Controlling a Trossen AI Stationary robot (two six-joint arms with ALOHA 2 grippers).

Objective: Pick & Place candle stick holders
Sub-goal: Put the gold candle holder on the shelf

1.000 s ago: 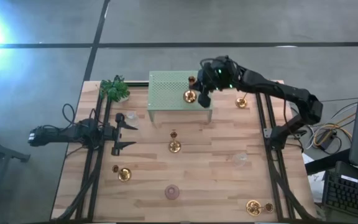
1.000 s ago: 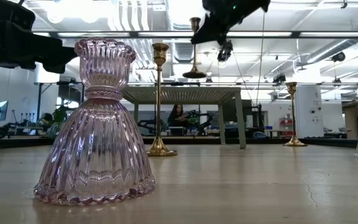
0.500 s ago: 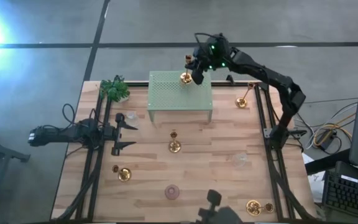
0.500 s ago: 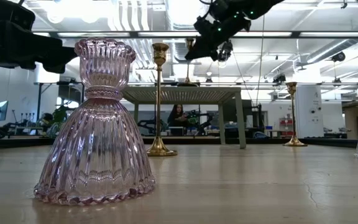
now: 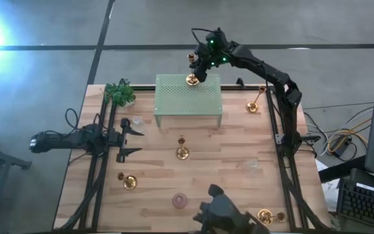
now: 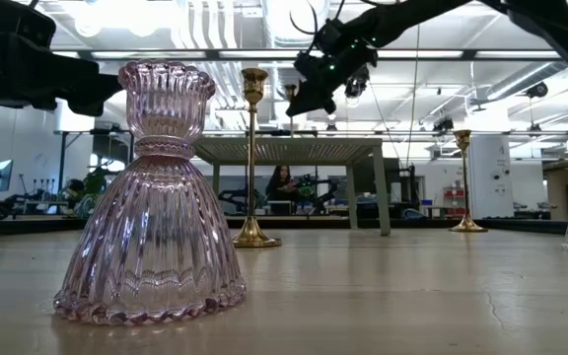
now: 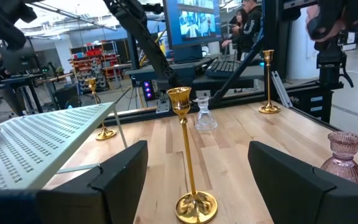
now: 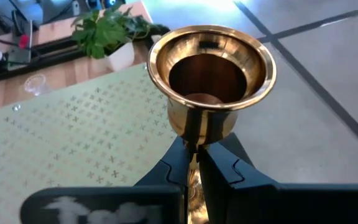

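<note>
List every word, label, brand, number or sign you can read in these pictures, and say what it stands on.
No text can be read in any view.
Monitor behind the table, left wrist view: shows an image, any writing too small to read.
Pale smear on the dark bar at the right claw, right wrist view: blurred, not legible.
Green perforated stand: a pattern of small cut-outs, not lettering.
Gold candle stick holder in the claw: no marking shows.
</note>
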